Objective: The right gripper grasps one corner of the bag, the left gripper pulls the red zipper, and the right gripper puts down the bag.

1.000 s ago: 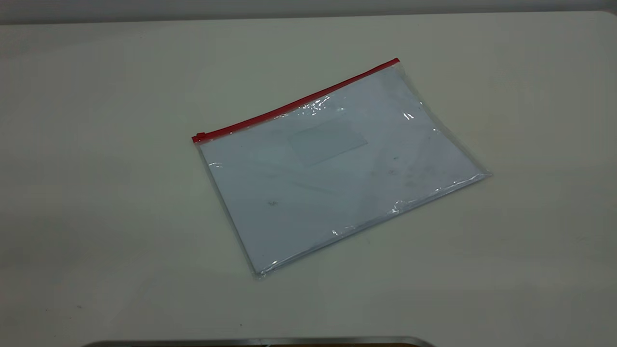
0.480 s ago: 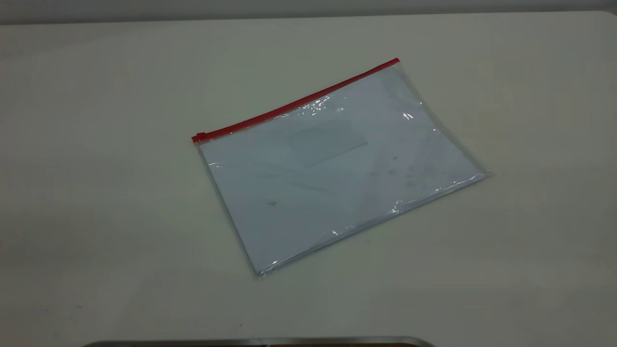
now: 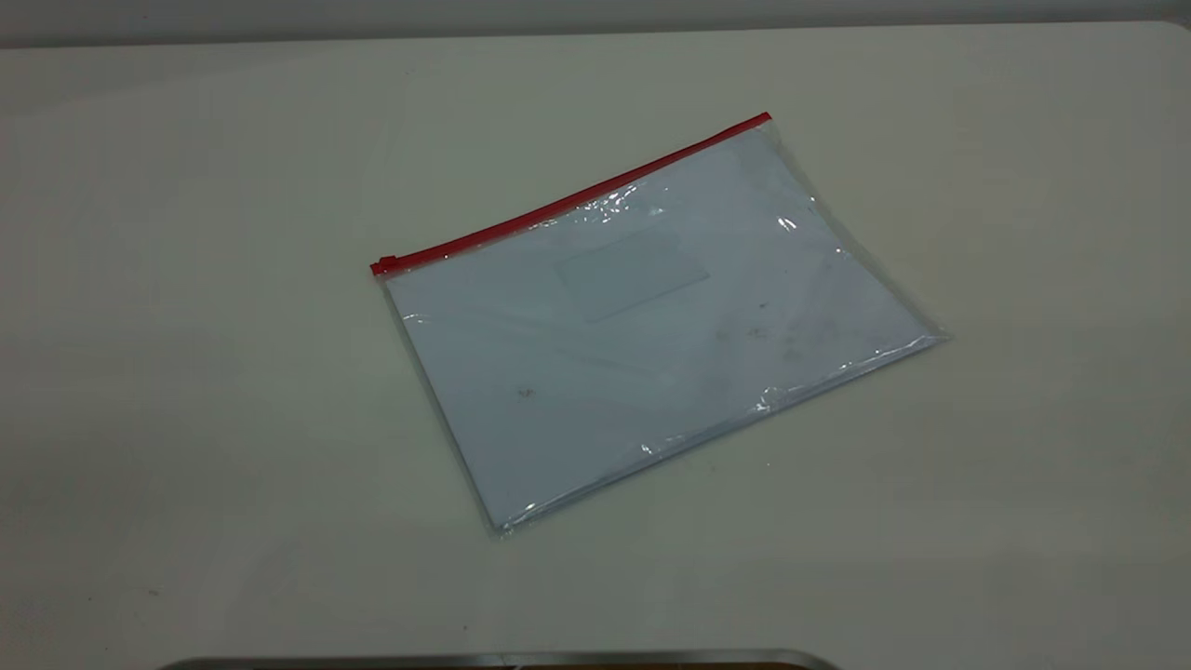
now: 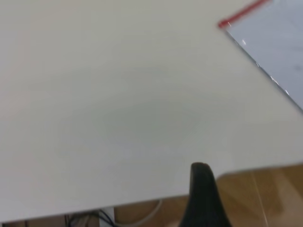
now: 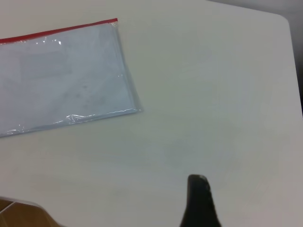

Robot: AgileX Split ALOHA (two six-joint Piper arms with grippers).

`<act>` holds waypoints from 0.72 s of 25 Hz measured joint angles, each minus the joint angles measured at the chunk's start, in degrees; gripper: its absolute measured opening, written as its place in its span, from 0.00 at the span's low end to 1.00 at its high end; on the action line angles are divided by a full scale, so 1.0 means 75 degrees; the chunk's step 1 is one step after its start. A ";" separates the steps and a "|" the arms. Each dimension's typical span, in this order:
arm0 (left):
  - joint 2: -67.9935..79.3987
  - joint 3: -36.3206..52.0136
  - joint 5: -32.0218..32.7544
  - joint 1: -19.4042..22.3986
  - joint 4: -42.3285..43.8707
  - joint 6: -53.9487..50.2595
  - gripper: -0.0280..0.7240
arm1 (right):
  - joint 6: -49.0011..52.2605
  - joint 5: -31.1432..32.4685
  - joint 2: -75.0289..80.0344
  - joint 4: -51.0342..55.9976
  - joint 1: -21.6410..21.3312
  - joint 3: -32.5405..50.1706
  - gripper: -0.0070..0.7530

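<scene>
Here the bag lies well apart from both grippers.

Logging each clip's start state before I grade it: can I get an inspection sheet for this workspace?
Surface: pale table, a few small dark specks.
Job's things: bag lies flat and skewed near the middle, untouched; zipper runs along its far edge, slider at the left end.
Clutter: nothing seen.
End effectors: neither shows in the exterior view. Left end effector is over the table's edge, well short of the bag. Right end effector is above bare table, apart from the bag's corner.
Cables: a pale cable below the table edge.
Surroundings: wood-toned floor; metal rim at the near edge.
</scene>
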 joint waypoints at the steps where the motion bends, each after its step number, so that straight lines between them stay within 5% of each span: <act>1: -0.0125 0.0000 0.0008 0.0025 0.0044 -0.0029 0.82 | 0.0000 0.0000 0.0000 0.0000 0.0000 0.0000 0.76; 18: -0.0364 0.0000 0.0050 0.0032 0.0589 -0.0765 0.82 | 0.0000 0.0000 0.0000 0.0000 0.0000 0.0000 0.76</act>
